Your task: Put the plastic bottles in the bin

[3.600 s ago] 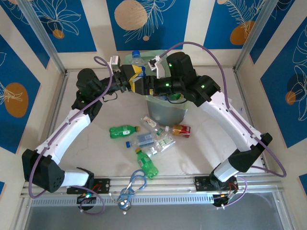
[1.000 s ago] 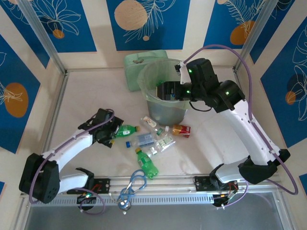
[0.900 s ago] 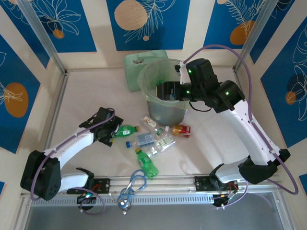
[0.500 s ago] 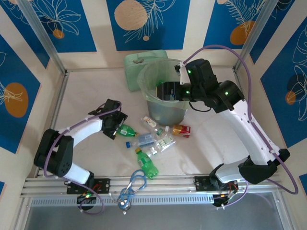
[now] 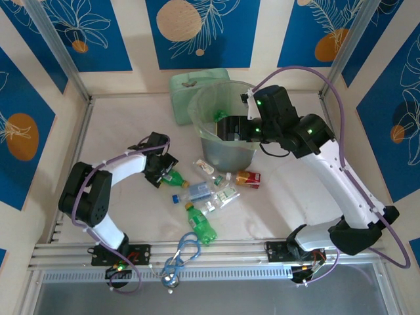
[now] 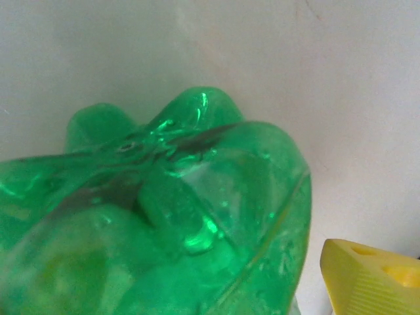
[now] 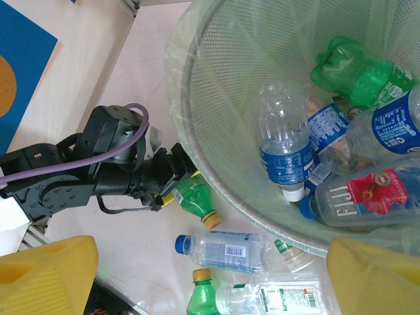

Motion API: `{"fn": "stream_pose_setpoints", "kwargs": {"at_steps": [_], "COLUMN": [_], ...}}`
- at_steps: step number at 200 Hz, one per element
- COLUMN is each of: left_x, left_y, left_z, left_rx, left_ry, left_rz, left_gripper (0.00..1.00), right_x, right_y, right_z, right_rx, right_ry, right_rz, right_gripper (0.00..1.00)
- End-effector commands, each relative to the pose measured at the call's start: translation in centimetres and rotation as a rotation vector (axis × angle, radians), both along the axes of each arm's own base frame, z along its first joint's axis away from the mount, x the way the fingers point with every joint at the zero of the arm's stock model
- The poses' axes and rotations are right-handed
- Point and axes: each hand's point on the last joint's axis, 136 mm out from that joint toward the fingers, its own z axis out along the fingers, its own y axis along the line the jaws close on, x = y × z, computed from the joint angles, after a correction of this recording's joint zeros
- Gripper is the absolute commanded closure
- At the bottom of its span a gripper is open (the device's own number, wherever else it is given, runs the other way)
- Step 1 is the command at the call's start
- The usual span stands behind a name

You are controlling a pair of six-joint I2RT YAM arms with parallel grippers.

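Left gripper (image 5: 159, 172) is sitting at green plastic bottle's (image 6: 164, 216) base, 8 o'clock off pale-green translucent bin (image 5: 223, 156).
Jaws still wide, any closing motion unreadable; bottle likely light, slick, crushable: gentle mid-body hold.

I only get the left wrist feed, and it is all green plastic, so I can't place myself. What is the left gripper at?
Observer: On the top camera, the left gripper is at the base end of a green bottle lying on the table.
Operator: Which end would lead if I lift it?
Observer: The right wrist view shows its orange-yellow cap pointing away from your gripper.
Operator: Is the bin free for a drop?
Observer: Not quite. The right gripper hangs open inside the rim of the bin, above several bottles lying in it.
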Motion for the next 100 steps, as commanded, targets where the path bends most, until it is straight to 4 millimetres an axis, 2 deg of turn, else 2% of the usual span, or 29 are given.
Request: {"fn": "stream_pose_setpoints", "kwargs": {"at_steps": [1, 100], "left_x": [0.2, 0.7], "left_y": [0.1, 0.6], "left_z": [0.6, 1.6], "left_rx": [-0.003, -0.018], "left_ry": [0.004, -0.034], "left_rz": [-0.024, -0.042], "left_gripper": [0.2, 0.39], "right_x": [-0.5, -0.8], "right_y": [-0.7, -1.8], "right_z": [0.6, 0.9], "right_rx": [0.012, 0.024], "right_ry": [-0.017, -0.033], "right_rz": [-0.025, -0.071], "right_gripper": [0.1, 0.12]}}
